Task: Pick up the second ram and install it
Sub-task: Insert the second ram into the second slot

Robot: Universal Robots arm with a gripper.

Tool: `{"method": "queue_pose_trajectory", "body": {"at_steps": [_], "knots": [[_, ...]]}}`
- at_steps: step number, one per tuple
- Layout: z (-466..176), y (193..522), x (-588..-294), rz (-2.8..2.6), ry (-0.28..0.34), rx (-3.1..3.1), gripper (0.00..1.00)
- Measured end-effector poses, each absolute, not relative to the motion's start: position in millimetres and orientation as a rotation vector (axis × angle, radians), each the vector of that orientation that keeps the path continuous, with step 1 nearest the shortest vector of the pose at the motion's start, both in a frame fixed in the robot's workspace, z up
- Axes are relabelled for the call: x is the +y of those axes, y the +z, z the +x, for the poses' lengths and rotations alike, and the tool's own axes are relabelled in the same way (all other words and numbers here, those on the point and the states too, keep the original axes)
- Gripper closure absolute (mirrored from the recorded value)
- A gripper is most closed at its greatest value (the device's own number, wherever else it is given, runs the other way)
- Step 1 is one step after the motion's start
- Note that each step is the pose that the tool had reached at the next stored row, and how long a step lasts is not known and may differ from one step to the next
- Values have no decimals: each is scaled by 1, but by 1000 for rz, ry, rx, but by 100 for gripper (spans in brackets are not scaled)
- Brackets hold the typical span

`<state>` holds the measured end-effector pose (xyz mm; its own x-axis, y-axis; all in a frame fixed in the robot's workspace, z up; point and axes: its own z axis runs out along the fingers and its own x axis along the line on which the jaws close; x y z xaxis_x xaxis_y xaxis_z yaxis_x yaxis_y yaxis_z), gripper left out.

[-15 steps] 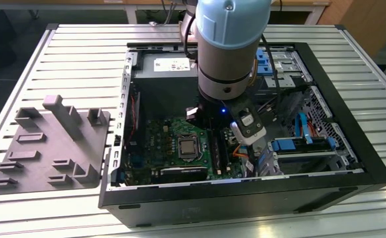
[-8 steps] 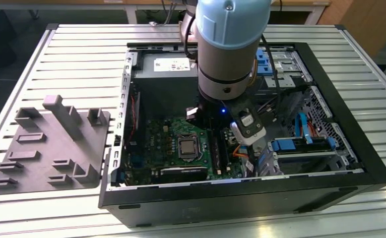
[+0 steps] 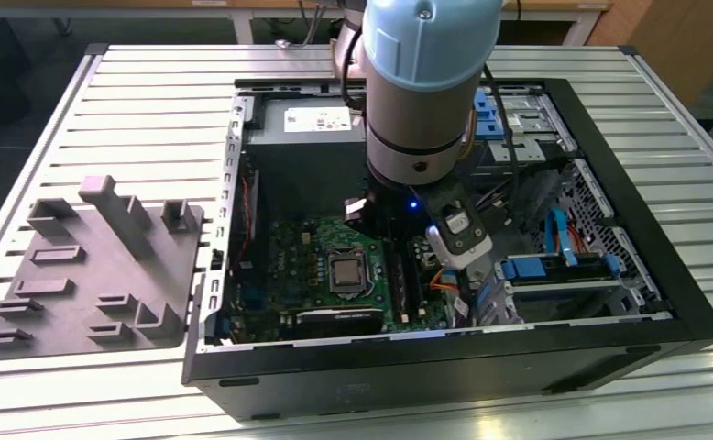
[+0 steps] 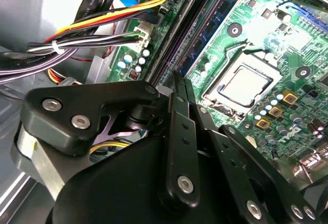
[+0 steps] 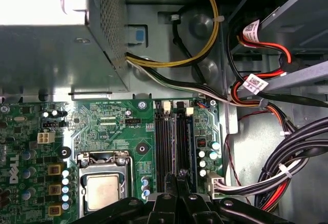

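Gripper [image 4: 179,88] is reaching down inside the open computer case [image 3: 650,339], right over the memory slots [image 5: 174,147] beside the processor socket [image 5: 104,189] on the green motherboard [image 3: 320,275]. Fingers are pressing together on a thin dark edge, likely the second ram [image 4: 177,80], though the finger links are hiding most of it. In the exterior view the arm [image 3: 430,82] is blocking only the far end of the slots. Grey tray [image 3: 88,275] is sitting outside the case, on the exterior view's left.
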<state>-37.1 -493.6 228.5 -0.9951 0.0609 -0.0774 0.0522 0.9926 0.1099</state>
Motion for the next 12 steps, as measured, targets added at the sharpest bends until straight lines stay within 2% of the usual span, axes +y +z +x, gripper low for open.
{"method": "queue_pose_trajectory", "body": {"at_steps": [12], "knots": [[-37,228,-495,87,165,3055,88]]}}
